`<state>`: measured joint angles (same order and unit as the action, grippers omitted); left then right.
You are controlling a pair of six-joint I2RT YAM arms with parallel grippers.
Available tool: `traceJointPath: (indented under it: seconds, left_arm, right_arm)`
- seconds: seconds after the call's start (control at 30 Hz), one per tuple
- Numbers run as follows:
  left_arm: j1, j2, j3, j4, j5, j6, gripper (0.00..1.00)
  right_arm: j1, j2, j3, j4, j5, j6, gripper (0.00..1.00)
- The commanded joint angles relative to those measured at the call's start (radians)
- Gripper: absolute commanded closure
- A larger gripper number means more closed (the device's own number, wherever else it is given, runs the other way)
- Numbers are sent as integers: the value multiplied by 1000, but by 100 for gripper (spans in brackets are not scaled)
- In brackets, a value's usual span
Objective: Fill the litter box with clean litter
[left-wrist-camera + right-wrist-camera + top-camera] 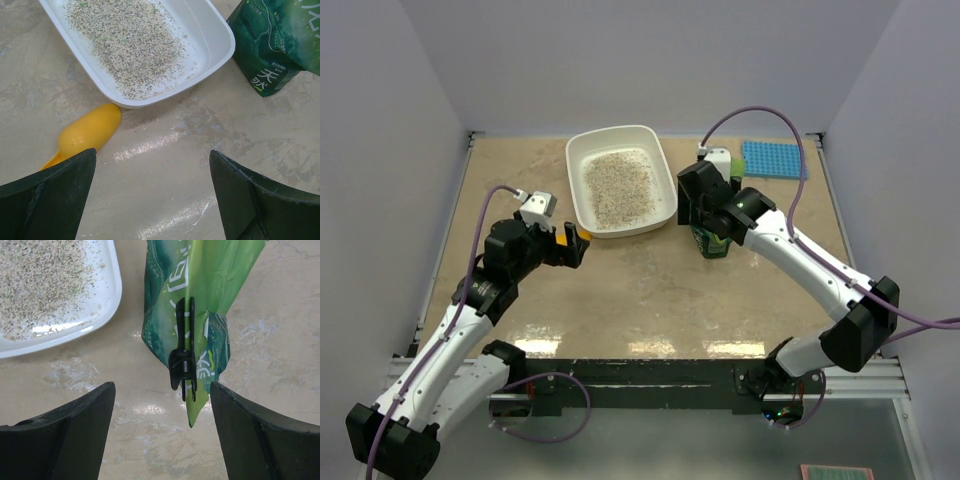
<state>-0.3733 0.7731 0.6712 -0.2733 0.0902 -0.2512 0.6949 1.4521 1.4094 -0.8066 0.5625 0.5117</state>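
1. Top external view: the litter box (667, 178) sat far-centre on the surface (650, 295), clean litter (618, 186) spread inside.
2. Left claw (152, 155) gaped wide, empty, near-left of it.
3. Right claw (162, 386) stood open astride the green bag (205, 280), not gripping.

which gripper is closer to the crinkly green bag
Right: right gripper hangs over the crinkly green bag; left gripper sits far across, by the orange-yellow plastic scoop.

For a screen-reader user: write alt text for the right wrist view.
A green bag, a black clip pinching its folded edge, lies ahead of the right end effector, whose jaws stand open and apart from it. At left, a corner of the white litter box holds beige litter; the box rests on a beige table.
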Motion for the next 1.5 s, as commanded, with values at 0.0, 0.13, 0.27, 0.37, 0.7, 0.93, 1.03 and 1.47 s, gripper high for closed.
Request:
traceJointPath:
  seconds: [0.0,0.13,0.27,0.37,0.7,0.93,1.03,1.47]
  left_arm:
    - [5,-14,5,13,19,-16,0]
    - [5,-17,5,13,16,-16,0]
    - [5,-17,5,11,10,-16,0]
    - [5,-14,5,11,8,-14,0]
    - [5,-9,5,13,3,-14,0]
    - [5,-3,7,11,5,-13,0]
    - [5,0,7,13,6,-13,0]
    - [5,3,8,13,9,-13,0]
  right_arm:
    - [-1,-18,-4,1,89,54,23]
    - [-1,-4,-7,3,109,54,30]
    - [-1,11,-13,1,129,57,41]
    - [-1,14,-18,9,140,54,44]
    - [-1,51,-15,7,186,48,58]
    - [0,65,2,-16,255,57,100]
    - [-1,45,22,-29,273,59,100]
    - [-1,-139,99,-167,251,63,100]
